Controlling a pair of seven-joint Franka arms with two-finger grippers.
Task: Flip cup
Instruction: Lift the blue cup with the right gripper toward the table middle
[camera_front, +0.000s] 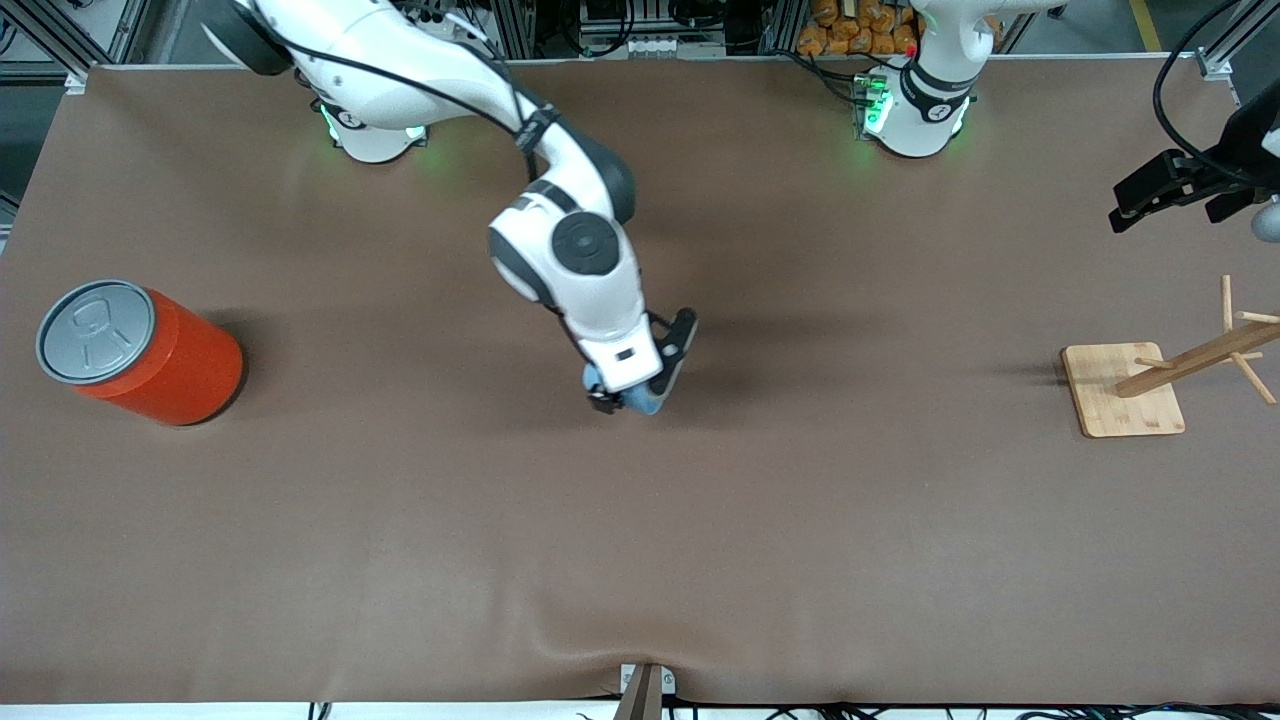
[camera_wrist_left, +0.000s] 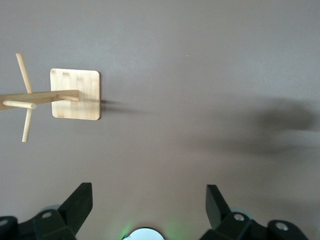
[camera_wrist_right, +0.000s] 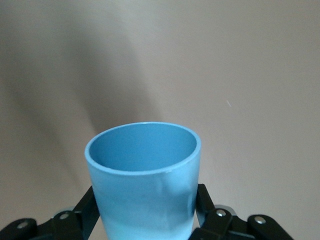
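My right gripper (camera_front: 638, 388) is over the middle of the table and is shut on the small light-blue cup (camera_front: 646, 402). In the right wrist view the cup (camera_wrist_right: 145, 175) sits between the two black fingers (camera_wrist_right: 202, 200), with its open mouth and darker blue inside turned toward the camera. In the front view the hand hides most of the cup, and I cannot tell whether it touches the table. My left gripper (camera_front: 1150, 200) waits open and empty above the left arm's end of the table; it also shows in the left wrist view (camera_wrist_left: 147, 200).
A large orange-red can (camera_front: 150, 355) with a grey lid stands at the right arm's end of the table. A wooden peg stand (camera_front: 1125, 390) on a square base stands at the left arm's end; it also shows in the left wrist view (camera_wrist_left: 76, 94).
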